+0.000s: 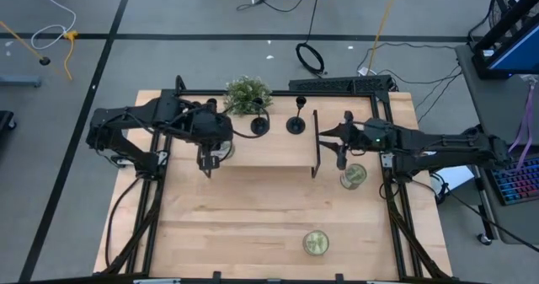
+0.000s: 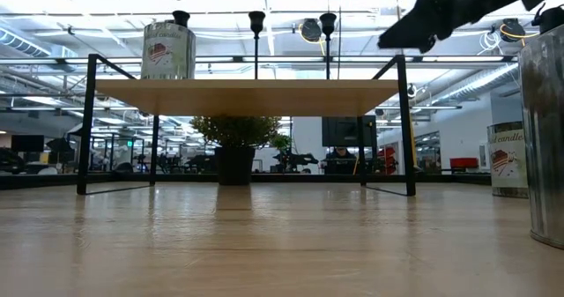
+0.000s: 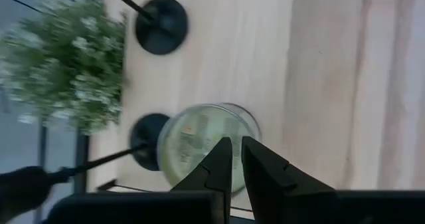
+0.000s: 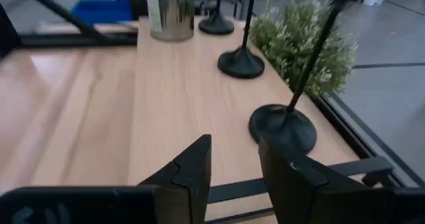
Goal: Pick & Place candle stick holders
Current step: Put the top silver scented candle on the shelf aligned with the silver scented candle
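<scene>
Three matte-black candle stick holders stand on their disc bases on a raised wooden shelf [image 1: 269,149]. In the right wrist view they are the near one [image 4: 282,127], the middle one [image 4: 240,61] and the far one [image 4: 216,24]. Two of them show in the high view [image 1: 259,125] [image 1: 296,125]. The third [image 3: 147,141] stands beside a candle jar [image 3: 209,141] under my left arm. My left gripper [image 3: 236,159] hovers above that jar, its fingers only a narrow gap apart and empty. My right gripper [image 4: 232,167] is open and empty over the shelf's right end, facing the holders.
A bushy green plant [image 1: 248,93] stands behind the shelf's far edge, close to the holders. The shelf rests on a black wire frame [image 2: 405,125]. Two more candle jars stand on the table, one at the right [image 1: 354,176] and one near the front [image 1: 317,243].
</scene>
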You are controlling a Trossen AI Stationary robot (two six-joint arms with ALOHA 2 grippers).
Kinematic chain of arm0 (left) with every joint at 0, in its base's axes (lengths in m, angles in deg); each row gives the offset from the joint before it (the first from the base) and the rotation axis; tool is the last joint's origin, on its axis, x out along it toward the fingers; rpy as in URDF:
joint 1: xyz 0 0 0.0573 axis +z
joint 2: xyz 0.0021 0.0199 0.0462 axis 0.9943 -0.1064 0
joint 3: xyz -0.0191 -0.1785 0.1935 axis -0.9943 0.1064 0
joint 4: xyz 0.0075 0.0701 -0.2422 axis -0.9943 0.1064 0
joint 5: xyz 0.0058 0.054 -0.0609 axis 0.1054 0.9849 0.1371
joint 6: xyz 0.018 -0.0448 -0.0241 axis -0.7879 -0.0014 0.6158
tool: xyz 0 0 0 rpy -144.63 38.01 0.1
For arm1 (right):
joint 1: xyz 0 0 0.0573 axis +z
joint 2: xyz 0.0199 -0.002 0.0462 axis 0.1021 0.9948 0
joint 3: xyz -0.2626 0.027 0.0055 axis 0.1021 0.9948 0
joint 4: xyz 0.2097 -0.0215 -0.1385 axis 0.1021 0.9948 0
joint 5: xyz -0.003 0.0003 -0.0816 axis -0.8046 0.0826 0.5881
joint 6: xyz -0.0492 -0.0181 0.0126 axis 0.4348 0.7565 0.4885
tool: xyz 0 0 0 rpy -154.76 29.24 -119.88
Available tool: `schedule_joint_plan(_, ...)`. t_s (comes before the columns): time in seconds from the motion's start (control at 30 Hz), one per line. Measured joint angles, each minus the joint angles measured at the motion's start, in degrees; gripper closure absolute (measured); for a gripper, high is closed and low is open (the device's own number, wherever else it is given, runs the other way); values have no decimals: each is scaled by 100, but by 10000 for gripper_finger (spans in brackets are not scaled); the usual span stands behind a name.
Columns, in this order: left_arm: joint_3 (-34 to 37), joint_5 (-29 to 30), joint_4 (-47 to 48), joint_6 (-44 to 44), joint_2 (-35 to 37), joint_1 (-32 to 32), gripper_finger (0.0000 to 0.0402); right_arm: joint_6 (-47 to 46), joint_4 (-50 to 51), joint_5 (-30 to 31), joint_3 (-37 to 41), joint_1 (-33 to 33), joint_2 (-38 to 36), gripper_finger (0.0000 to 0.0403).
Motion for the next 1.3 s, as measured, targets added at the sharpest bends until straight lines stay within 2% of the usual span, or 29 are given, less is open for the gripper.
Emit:
schedule_joint_plan(0.13,-52,212,-4,2,0,-105,360,-205,470,-55,-2,111,-545,284)
schedule_joint_plan(0.27,-52,312,-2,2,0,-180,360,-563,1409,-582,-4,389,-907,284)
schedule_joint_plan(0.6,-52,574,-121,24,-2,-188,360,-2989,3527,-614,-4,1330,-883,284)
schedule_joint_plan(0.73,-52,579,-122,20,-2,-188,360,-3825,4088,-559,-4,1536,-741,284)
schedule_joint_plan(0.93,-52,660,-120,2,-5,-188,360,-4168,4382,-17,-4,1586,-310,284)
schedule_joint_plan(1.3,-52,660,-120,-293,-7,-188,360,-4566,4269,-143,-3,1740,441,284)
